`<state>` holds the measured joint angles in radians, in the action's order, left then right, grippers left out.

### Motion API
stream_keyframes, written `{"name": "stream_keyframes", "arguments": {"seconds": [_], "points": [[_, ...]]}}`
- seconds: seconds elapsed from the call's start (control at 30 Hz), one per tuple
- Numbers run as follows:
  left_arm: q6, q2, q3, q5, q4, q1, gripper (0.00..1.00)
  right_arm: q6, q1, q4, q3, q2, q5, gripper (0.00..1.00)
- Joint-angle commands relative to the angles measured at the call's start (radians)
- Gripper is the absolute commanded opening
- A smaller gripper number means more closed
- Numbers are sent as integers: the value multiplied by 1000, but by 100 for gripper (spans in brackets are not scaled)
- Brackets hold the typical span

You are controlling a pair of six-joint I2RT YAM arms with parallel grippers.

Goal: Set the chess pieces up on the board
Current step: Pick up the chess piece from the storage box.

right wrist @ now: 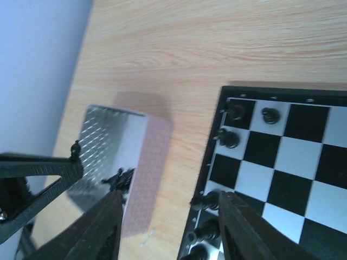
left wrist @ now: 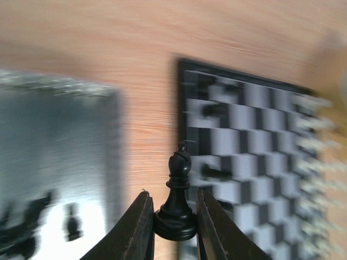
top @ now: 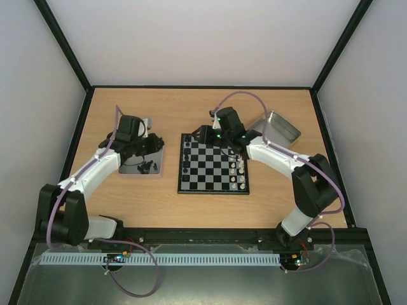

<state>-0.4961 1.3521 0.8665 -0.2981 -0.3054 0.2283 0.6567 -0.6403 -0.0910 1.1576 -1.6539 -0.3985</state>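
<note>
Fingers point(left wrist: 135, 230) of the left gripper point(left wrist: 174, 225) are clamped on the round base of a black chess piece point(left wrist: 178, 203). It stands upright between them at the bottom centre of the left wrist view, and everything behind it there is smeared by blur. The right gripper point(right wrist: 169, 222) shows its fingers point(right wrist: 105, 230) parted at the bottom of its own view, above the left edge of the board point(right wrist: 282, 173). Several small black pieces stand in the gap, just beside the right-hand finger, and I cannot tell whether they touch.

The wooden table point(top: 127, 203) fills the middle of the top view. The board lies at its centre, with its upper right corner hidden under the right arm point(top: 273, 155). A metal tray point(top: 158, 166) lies left of the board, its upper part covered by the left arm point(top: 89, 175). A second tray point(top: 280, 127) sits at the upper right, partly behind the right arm.

Black pieces point(top: 185, 162) stand down the board's left column and pale pieces point(top: 239, 173) down its right side, too small to tell apart by kind. A few dark pieces point(right wrist: 122, 177) lie in the left tray, a tangle in the right wrist view with shapes hard to make out.
</note>
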Motion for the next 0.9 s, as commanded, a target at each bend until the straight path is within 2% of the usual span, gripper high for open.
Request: {"name": "stream_keyframes", "arguments": {"seconds": [0.0, 0.1, 0.27, 0.4, 0.53, 0.73, 0.87], "points": [[75, -75, -17, -350, 184, 66, 15, 93, 44, 199, -92, 107, -309, 52], [75, -96, -35, -491, 271, 109, 15, 128, 53, 269, -127, 154, -422, 60], [127, -106, -20, -625, 308, 168, 15, 171, 53, 302, -155, 198, -518, 61], [143, -117, -8, -668, 321, 181, 15, 177, 53, 296, -172, 237, -561, 53], [147, -126, -7, -665, 324, 183, 15, 153, 53, 264, -199, 262, -597, 42], [146, -129, -11, -662, 325, 183, 15, 137, 53, 249, -210, 272, -622, 34], [144, -128, -10, -665, 322, 183, 15, 147, 51, 261, -207, 261, -636, 23]]}}
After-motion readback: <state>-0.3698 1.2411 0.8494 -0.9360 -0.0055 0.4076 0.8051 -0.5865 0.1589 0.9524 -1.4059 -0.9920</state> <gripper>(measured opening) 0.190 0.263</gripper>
